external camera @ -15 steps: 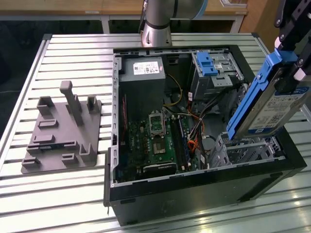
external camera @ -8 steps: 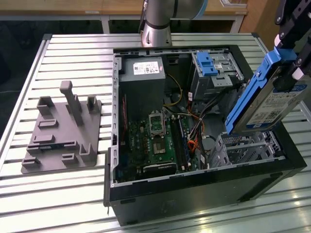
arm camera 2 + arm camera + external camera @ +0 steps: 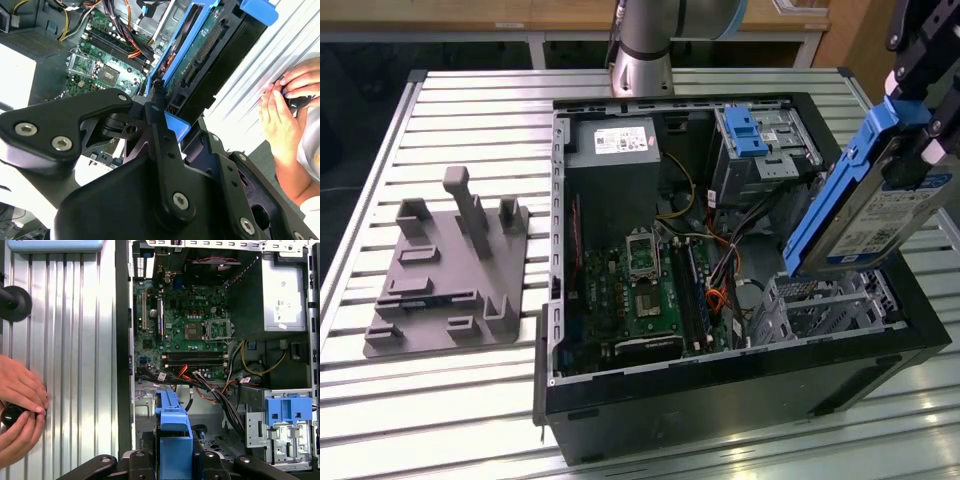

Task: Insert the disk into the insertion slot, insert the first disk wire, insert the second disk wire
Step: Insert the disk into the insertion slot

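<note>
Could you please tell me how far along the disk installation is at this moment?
Nothing looks finished yet. In hand: the claw is shut on the disk, holding it tilted in the air above the insertion slot, apart from it. Left: the slot is empty, the disk's connector has no wire plugged in, and the cables lie loose.

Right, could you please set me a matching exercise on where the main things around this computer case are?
Things: 1 disk; 2 insertion slot; 3 grey fixture; 4 blue latch.
Places: A on the slatted table beside the computer case; B on the taller drive cage; C clamped in the hand, tilted; D inside the case, nearest the disk.
Pairs: 1-C; 2-D; 3-A; 4-B.
</note>
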### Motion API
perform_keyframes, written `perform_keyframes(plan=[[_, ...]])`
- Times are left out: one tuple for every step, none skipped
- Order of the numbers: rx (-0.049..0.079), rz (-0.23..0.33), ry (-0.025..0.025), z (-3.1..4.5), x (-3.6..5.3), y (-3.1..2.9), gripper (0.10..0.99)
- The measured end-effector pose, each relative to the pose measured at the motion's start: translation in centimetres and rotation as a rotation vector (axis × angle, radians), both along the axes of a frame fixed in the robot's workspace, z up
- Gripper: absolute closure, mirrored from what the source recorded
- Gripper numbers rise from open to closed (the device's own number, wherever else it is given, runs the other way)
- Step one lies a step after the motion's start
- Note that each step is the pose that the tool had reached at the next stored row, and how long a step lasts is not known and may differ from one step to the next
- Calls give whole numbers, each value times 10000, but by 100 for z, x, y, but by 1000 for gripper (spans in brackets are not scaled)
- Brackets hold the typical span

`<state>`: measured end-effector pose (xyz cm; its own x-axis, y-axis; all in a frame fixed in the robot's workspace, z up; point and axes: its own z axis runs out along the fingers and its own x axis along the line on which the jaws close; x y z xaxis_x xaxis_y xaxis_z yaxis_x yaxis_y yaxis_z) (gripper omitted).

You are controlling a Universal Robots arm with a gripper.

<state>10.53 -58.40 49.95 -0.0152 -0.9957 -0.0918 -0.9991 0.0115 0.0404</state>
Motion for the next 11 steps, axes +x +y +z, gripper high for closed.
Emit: perform_keyframes(plan=[[0,4,0,-1,6,0,722],[2,8,0,-2,12,0,722],[4,14,0,-1,20,-1,722],[14,27,0,-1,29,0,722],[35,45,-1,-2,39,0,722],[58,66,-1,-3,52,0,722],[74,86,-1,-3,67,0,722],[87,107,0,-3,83,0,722],[100,138,0,-4,99,0,722],[103,169,0,-4,114,0,722],[106,197,0,-6,129,0,722]])
